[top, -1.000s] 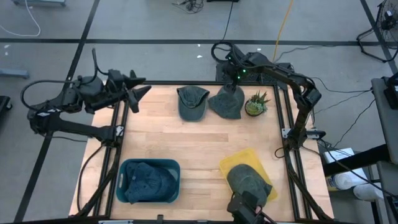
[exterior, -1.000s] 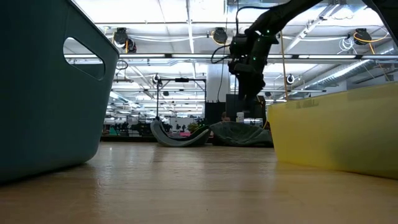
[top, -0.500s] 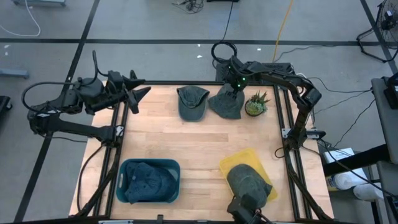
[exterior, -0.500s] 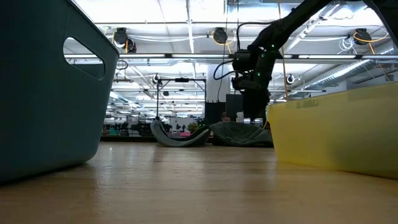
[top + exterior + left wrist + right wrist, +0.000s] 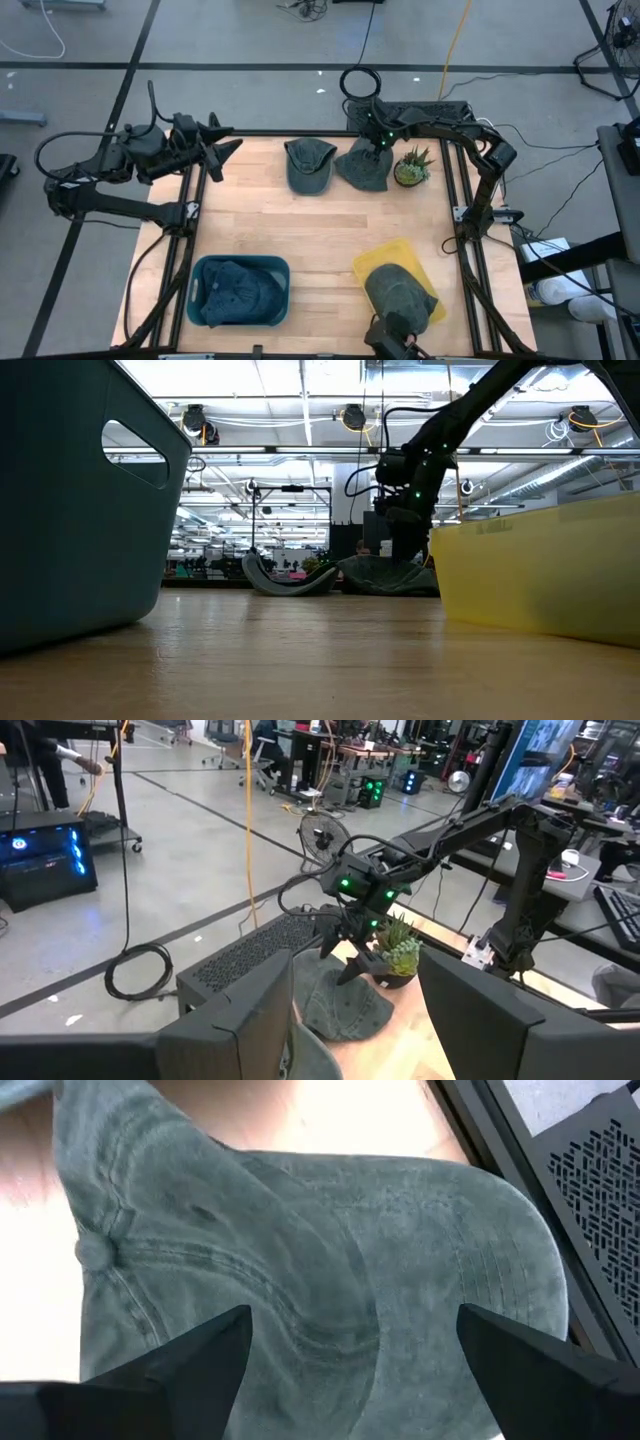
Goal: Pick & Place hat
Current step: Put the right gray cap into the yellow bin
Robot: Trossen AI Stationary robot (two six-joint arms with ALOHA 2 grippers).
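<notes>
Two grey-green caps lie on the wooden table near its far edge: one (image 5: pixel 308 166) left of the other (image 5: pixel 364 168). My right gripper (image 5: pixel 377 143) is open, just above the far part of the right-hand cap (image 5: pixel 300 1250), fingers pointing down and standing on either side of its crown folds. In the low view the right gripper (image 5: pixel 405 550) hangs close over the cap (image 5: pixel 385 575). My left gripper (image 5: pixel 235 138) is open and empty at the table's far left corner, above the frame.
A small potted plant (image 5: pixel 410 170) stands right beside the right-hand cap. A blue bin (image 5: pixel 200 275) at the near left holds a cap. A yellow bin (image 5: pixel 375 255) at the near right holds a cap. Bare wood lies in the middle of the table.
My right gripper has come down toward the right-hand cap and slightly toward the table's near edge, staying open. The caps have not moved.
</notes>
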